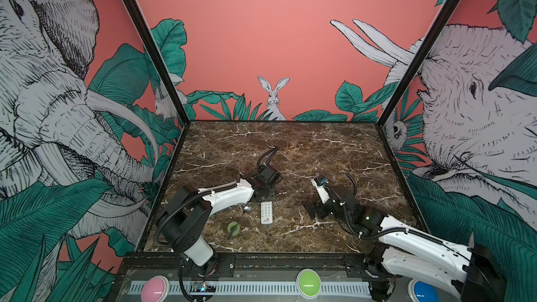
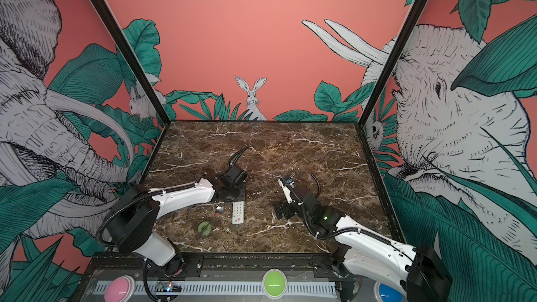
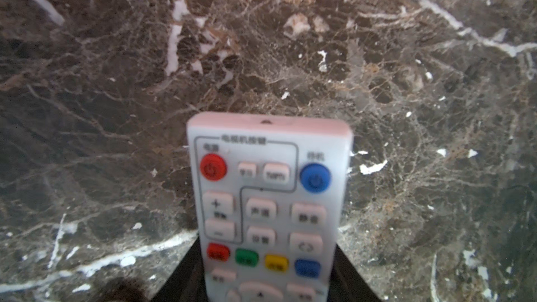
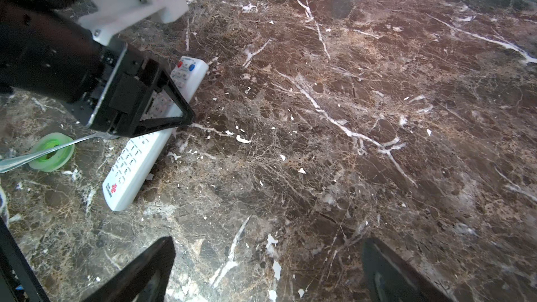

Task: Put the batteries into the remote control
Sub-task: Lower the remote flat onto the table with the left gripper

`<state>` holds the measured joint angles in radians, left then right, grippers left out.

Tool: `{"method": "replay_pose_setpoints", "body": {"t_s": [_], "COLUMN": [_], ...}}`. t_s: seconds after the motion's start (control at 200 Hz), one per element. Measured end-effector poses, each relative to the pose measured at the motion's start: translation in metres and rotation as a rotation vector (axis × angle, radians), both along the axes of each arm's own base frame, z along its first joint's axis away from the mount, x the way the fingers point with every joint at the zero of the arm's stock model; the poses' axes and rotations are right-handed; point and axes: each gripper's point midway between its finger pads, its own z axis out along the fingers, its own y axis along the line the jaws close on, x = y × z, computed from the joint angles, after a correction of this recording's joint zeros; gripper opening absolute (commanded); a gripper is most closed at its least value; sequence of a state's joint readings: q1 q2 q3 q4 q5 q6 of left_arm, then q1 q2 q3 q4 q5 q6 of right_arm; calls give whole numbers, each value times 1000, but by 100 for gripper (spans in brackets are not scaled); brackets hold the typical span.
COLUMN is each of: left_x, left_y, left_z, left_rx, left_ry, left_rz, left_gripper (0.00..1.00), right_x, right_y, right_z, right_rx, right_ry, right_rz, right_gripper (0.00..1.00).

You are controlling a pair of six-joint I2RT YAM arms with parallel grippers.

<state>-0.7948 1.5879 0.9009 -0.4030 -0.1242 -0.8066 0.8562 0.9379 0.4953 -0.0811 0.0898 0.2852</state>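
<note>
The marble table (image 1: 319, 146) carried everything. The remote control (image 1: 266, 212) lay flat on it, buttons up. The left gripper (image 3: 268, 245) stood over the remote's coloured-button end, its jaws pressed against both long edges, clamping it. The right gripper (image 4: 267, 271) hovered to the right of the remote over bare marble, jaws spread wide and empty. Left of the remote sat a green tape roll (image 1: 233, 228), with a spoon (image 1: 246, 210) lying across it, bowl nearest the remote. No batteries showed in any view. The remote looked light, rigid and slick. Its thin long edges seemed the only hold, and it likely needed turning over to reach the back.
</note>
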Motion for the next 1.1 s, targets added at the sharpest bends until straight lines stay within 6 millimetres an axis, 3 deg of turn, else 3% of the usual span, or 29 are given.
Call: {"method": "replay_pose_setpoints", "body": {"t_s": [0.29, 0.94, 1.1], "left_x": [2, 1, 1], "left_y": [-2, -1, -2], "left_z": [-12, -20, -19], "left_rx": [28, 43, 41], "left_ry": [33, 55, 54], "left_rz": [8, 29, 35], "left_gripper": [40, 44, 50], "right_x": [2, 2, 1], "right_y": [7, -1, -3], "right_z": [0, -4, -2], "right_rx": [25, 45, 51], "right_ry": [-2, -1, -6], "right_rz": [18, 6, 7], "right_gripper": [100, 99, 99]}}
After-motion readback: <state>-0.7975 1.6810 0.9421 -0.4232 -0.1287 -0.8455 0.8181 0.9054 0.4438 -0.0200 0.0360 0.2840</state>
